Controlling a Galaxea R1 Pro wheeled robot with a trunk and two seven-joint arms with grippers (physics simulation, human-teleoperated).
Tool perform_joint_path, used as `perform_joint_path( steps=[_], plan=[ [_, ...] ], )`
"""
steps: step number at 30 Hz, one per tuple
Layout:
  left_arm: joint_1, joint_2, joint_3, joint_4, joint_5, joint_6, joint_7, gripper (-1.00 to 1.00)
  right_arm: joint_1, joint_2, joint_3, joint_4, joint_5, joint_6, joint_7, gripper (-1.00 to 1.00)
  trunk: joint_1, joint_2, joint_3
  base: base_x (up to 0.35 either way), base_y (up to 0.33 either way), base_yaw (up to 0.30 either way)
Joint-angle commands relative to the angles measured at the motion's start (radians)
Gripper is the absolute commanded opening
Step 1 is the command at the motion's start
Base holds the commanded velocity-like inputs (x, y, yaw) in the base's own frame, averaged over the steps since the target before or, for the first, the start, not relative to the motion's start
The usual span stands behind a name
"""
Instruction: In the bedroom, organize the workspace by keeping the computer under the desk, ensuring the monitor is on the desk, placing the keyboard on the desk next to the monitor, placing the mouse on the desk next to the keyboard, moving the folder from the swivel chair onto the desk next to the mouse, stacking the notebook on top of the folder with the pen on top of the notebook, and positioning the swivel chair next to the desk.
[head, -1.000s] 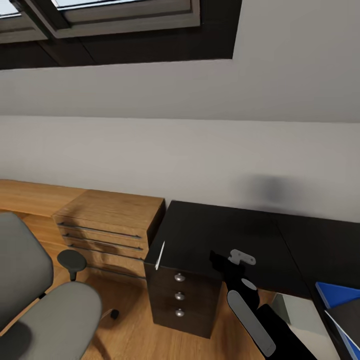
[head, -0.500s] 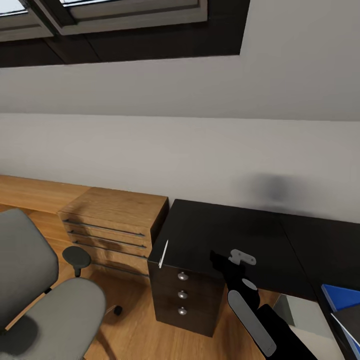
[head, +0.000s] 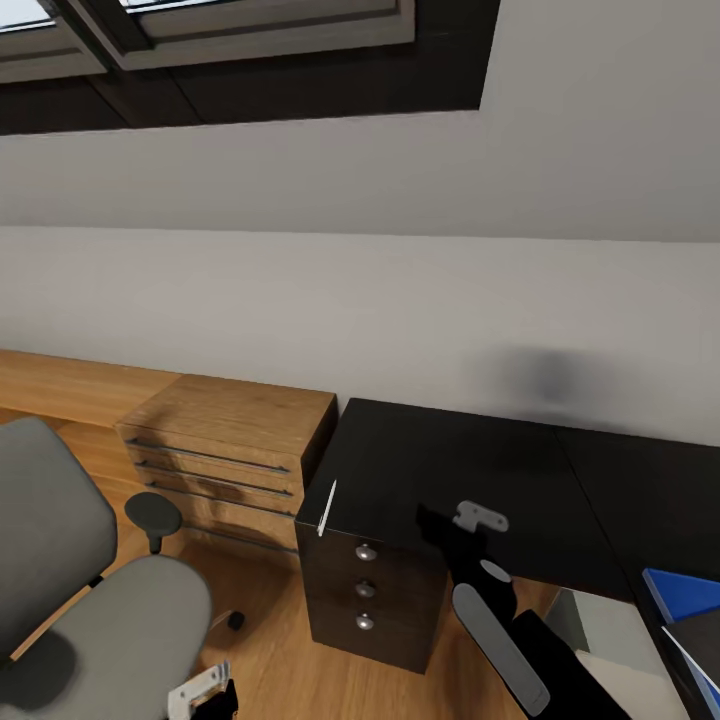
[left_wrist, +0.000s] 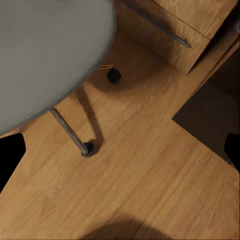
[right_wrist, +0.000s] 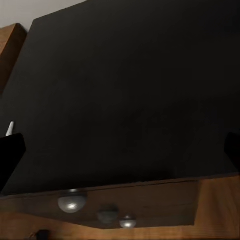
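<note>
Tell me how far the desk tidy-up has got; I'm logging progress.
Partly done: the folder lies on the desk with the notebook on it. The pen sits at the desk's near left corner, not stacked. Both jaws open and empty. The swivel chair stands apart, in front of the wooden chest.

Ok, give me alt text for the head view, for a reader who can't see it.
A white pen lies at the left edge of a glossy black desk, above its drawers with round silver knobs. The right gripper hangs over the desk's front edge. A grey swivel chair stands at lower left beside a light-wood chest of drawers, and a blue folder shows at far right.
</note>
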Motion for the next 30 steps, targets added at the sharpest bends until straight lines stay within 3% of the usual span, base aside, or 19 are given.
perform_joint_path(
  steps=[1,4,5,9,10,13,15,20,30],
  plan=[
    [0.0,0.003,-0.004,-0.023,0.008,0.018,0.01,1.0,-0.001,-0.001,0.003,-0.001,-0.003,0.006,-0.007,1.0,0.0,-0.001,-0.001,0.0,0.0,0.0],
    [0.0,0.006,-0.001,-0.076,0.009,0.089,0.024,1.0,-0.003,0.0,0.005,0.003,-0.003,0.009,-0.006,1.0,0.0,-0.001,-0.001,0.0,0.0,0.0],
    [0.0,0.006,0.035,-0.162,0.015,0.217,0.046,1.0,-0.019,0.006,0.006,0.042,-0.003,0.023,-0.007,1.0,0.0,-0.001,-0.001,0.0,0.0,0.0],
    [0.0,0.003,0.08,-0.236,0.018,0.293,0.053,1.0,-0.079,0.032,0.005,0.135,-0.003,0.063,-0.007,1.0,0.0,-0.001,-0.001,0.0,0.0,0.0],
    [0.0,0.0,0.108,-0.336,0.02,0.381,0.057,1.0,-0.205,0.08,0.002,0.346,-0.005,0.132,-0.005,1.0,0.0,-0.001,-0.001,0.0,0.0,0.0],
    [0.0,0.0,0.116,-0.395,0.021,0.44,0.058,1.0,-0.285,0.112,0.001,0.505,-0.006,0.153,0.006,1.0,0.0,-0.001,-0.001,0.0,0.0,0.0],
    [-0.001,0.0,0.123,-0.48,0.027,0.532,0.059,1.0,-0.385,0.154,0.001,0.718,-0.006,0.168,0.072,1.0,0.0,-0.001,-0.001,0.0,0.0,0.0],
    [-0.002,0.0,0.134,-0.526,0.045,0.602,0.06,1.0,-0.428,0.171,-0.005,0.817,-0.008,0.174,0.166,1.0,0.0,-0.001,-0.001,0.0,0.0,0.0],
    [-0.002,0.002,0.151,-0.542,0.068,0.629,0.06,1.0,-0.438,0.191,-0.004,0.848,-0.001,0.175,0.215,1.0,0.0,-0.001,-0.001,0.0,0.0,0.0]
  ],
)
